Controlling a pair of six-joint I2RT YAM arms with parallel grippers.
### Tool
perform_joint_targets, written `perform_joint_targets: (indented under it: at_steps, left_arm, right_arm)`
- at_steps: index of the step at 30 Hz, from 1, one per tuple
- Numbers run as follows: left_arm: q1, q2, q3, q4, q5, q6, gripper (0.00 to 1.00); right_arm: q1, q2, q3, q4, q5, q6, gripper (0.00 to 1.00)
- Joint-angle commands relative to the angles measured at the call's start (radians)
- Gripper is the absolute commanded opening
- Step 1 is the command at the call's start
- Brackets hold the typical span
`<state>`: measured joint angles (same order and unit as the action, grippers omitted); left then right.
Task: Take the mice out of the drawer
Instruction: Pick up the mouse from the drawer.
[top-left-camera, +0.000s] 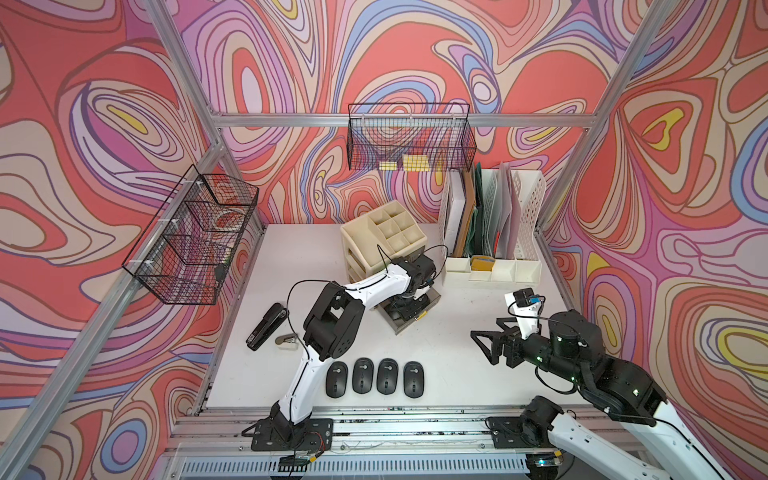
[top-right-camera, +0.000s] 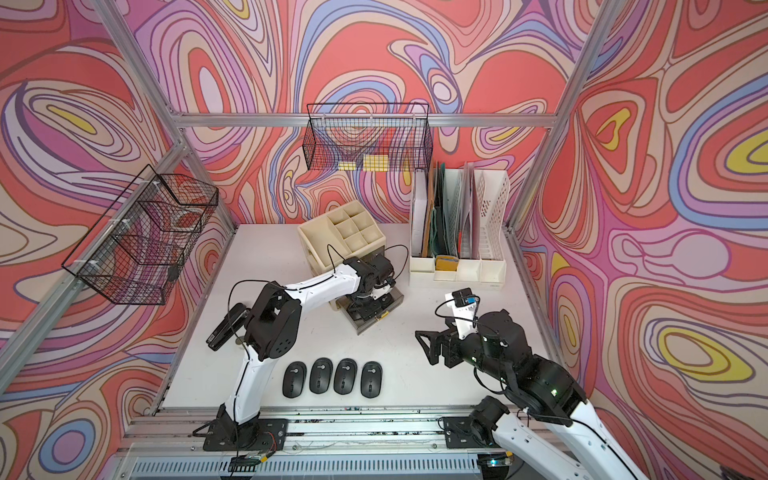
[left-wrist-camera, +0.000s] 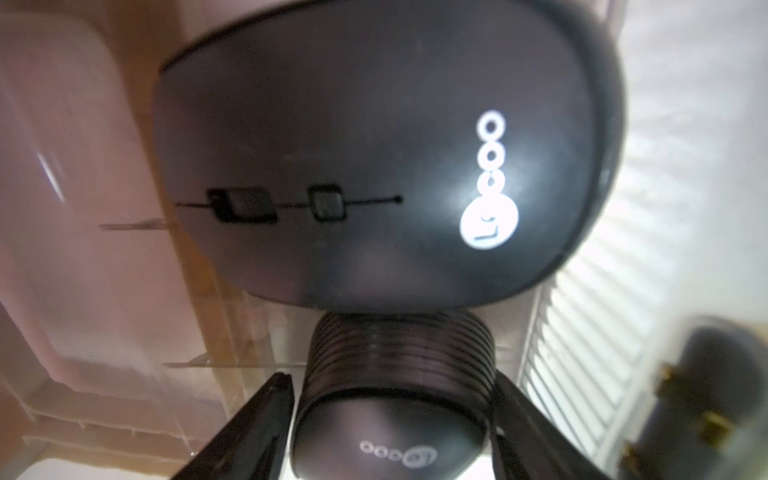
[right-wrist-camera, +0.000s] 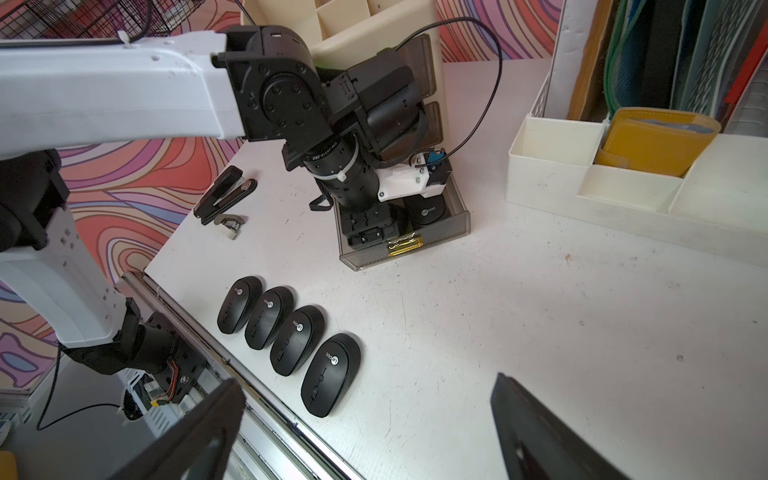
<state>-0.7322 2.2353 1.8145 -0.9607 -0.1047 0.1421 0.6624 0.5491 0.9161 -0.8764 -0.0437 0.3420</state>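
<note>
Four mice (top-left-camera: 387, 376) are already sitting in a row on the desk (right-wrist-camera: 540, 311), in front of the drawer and apart from the right claw (right-wrist-camera: 368, 384), which is hovering empty with its jaws spread wide. Two are left in the drawer (right-wrist-camera: 457, 224). The left claw is straddling one mouse (left-wrist-camera: 390, 440), though I cannot tell whether it is clamping it, and the other mouse (left-wrist-camera: 374, 166) is lying just beyond. Each is black and oval, showing a scroll wheel and a white round logo.
</note>
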Motion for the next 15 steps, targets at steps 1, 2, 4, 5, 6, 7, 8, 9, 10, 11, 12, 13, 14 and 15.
perform_joint_targets:
  at_steps: [1,2,4,5,6,7,8,9,10,11,12,13,14,15]
  left_arm:
    - [0.008,0.053,-0.008,-0.020,0.039,-0.002,0.70]
    - [0.008,0.044,-0.008,-0.016,0.055,-0.006,0.63]
    - [0.008,0.022,-0.010,-0.009,0.066,-0.010,0.60]
    - [0.008,0.013,-0.008,-0.010,0.066,-0.010,0.60]
    - [0.007,0.004,-0.008,-0.010,0.066,-0.010,0.60]
    - [0.007,-0.007,-0.010,-0.010,0.066,-0.009,0.59]
    - [0.007,-0.019,-0.011,-0.011,0.066,-0.010,0.59]
    - [0.006,-0.029,-0.012,-0.011,0.063,-0.010,0.59]
    - [0.004,-0.042,-0.012,-0.010,0.058,-0.009,0.59]
    - [0.002,-0.055,-0.011,-0.009,0.053,-0.007,0.59]
    - [0.001,-0.067,-0.012,-0.009,0.048,-0.006,0.59]
    - [-0.001,-0.079,-0.008,-0.008,0.043,-0.005,0.59]
    - [-0.004,-0.090,-0.007,-0.007,0.040,-0.004,0.59]
    - [-0.005,-0.101,-0.005,-0.006,0.037,-0.004,0.59]
  right_arm:
    - [0.000,-0.013,-0.011,-0.001,0.015,0.006,0.97]
    - [0.000,-0.013,-0.011,0.000,0.016,0.006,0.98]
    - [0.001,-0.012,-0.011,0.000,0.016,0.006,0.97]
    - [0.000,-0.013,-0.011,0.000,0.016,0.006,0.98]
    - [0.000,-0.014,-0.011,0.000,0.016,0.006,0.97]
    - [0.000,-0.015,-0.011,0.001,0.017,0.006,0.97]
    - [0.000,-0.014,-0.010,0.001,0.018,0.006,0.97]
    - [0.000,-0.015,-0.011,0.000,0.018,0.006,0.97]
    - [0.000,-0.016,-0.011,0.001,0.018,0.006,0.97]
    - [0.000,-0.014,-0.011,0.001,0.017,0.006,0.97]
    - [0.001,-0.015,-0.011,0.001,0.018,0.005,0.97]
    - [0.000,-0.015,-0.011,0.000,0.019,0.006,0.97]
    - [0.000,-0.015,-0.010,0.001,0.019,0.006,0.97]
    - [0.000,-0.014,-0.010,0.001,0.018,0.006,0.98]
